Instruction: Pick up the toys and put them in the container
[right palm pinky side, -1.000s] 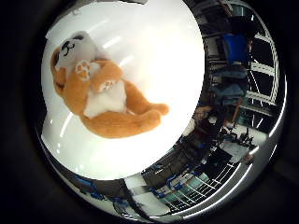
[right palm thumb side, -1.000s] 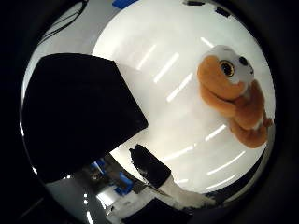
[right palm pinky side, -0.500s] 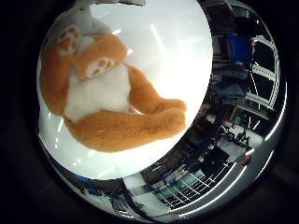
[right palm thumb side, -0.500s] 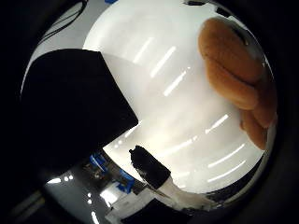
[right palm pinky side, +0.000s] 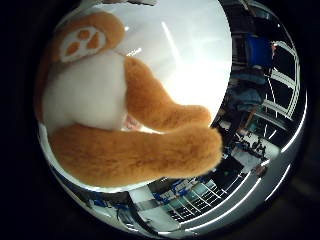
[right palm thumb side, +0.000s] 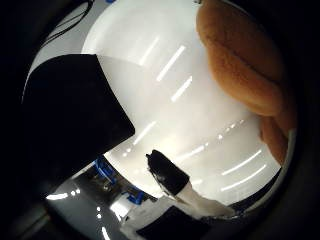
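An orange and white plush dog (right palm pinky side: 110, 110) lies on its back on the glossy white table (right palm pinky side: 190, 50). It fills most of the right little finger side palm view, so it is close under my palm. In the right thumb side palm view its orange fur (right palm thumb side: 240, 65) is close, along the right side. A black container (right palm thumb side: 70, 110) stands on the same table, away from the toy. One black and white finger of my right hand (right palm thumb side: 175, 180) shows straight in the right thumb side palm view, above the bare table and touching nothing.
Blue and metal shelving and other room clutter (right palm pinky side: 250, 130) lie beyond the table's edge. A strip of bare white table (right palm thumb side: 170, 110) separates the container from the plush dog.
The plush dog has grown much larger in both views: my palm has come down closer to it. The container and the toy have not moved on the table.
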